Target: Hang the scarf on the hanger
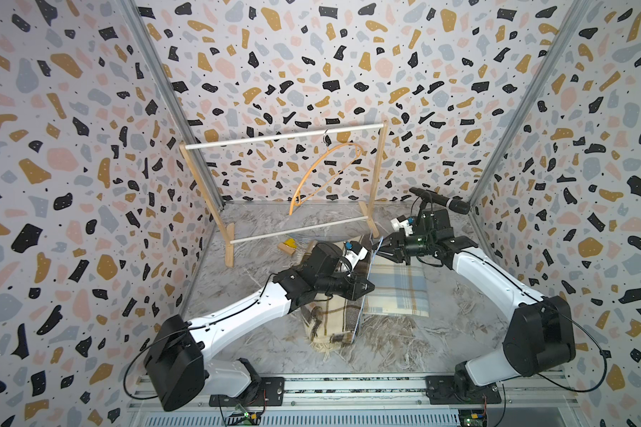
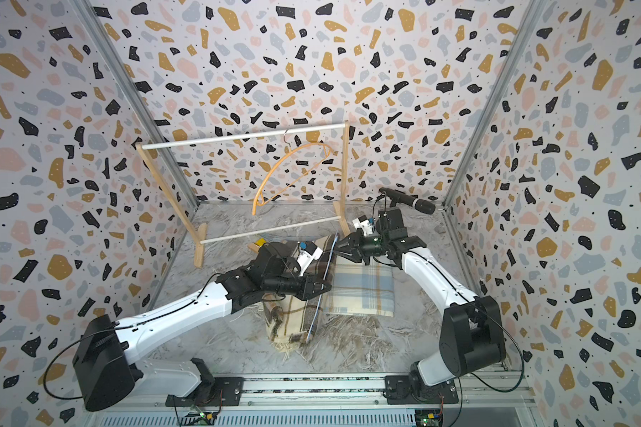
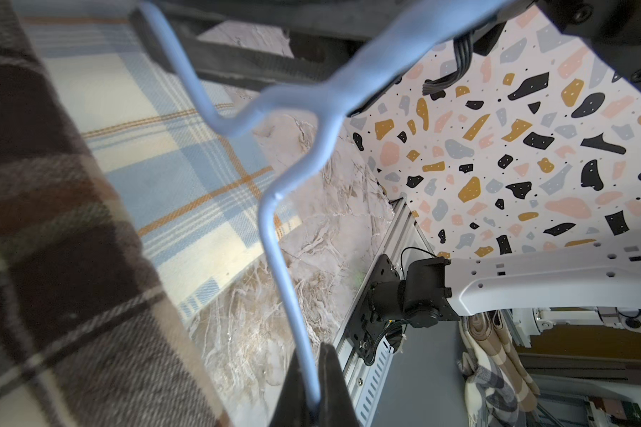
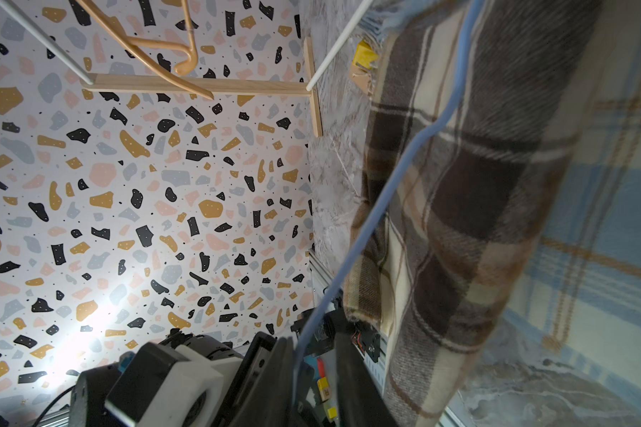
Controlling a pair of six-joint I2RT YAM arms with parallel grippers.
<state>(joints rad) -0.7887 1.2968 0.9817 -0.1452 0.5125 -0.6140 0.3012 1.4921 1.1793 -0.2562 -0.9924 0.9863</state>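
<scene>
A thin blue wire hanger (image 1: 359,325) (image 2: 313,325) stands on edge over the table middle. My left gripper (image 1: 365,286) (image 2: 324,286) (image 3: 309,364) is shut on the hanger's wire (image 3: 274,236). At the hanger's far end is my right gripper (image 1: 382,246) (image 2: 339,246) (image 4: 313,342). Its jaws are parted, and the wire (image 4: 385,192) rests against one finger. A brown plaid scarf (image 1: 326,321) (image 2: 285,318) (image 3: 52,222) (image 4: 478,185) lies bunched against the hanger, under my left arm. Whether it passes over the wire is hidden.
A folded blue plaid scarf (image 1: 400,292) (image 2: 363,292) lies flat to the right of the hanger. Behind stands a wooden rack (image 1: 282,136) with an orange hanger (image 1: 322,166) hooked on its top rail. A yellow piece (image 1: 288,244) lies by the rack's foot. A microphone (image 1: 441,201) sticks out at the back right.
</scene>
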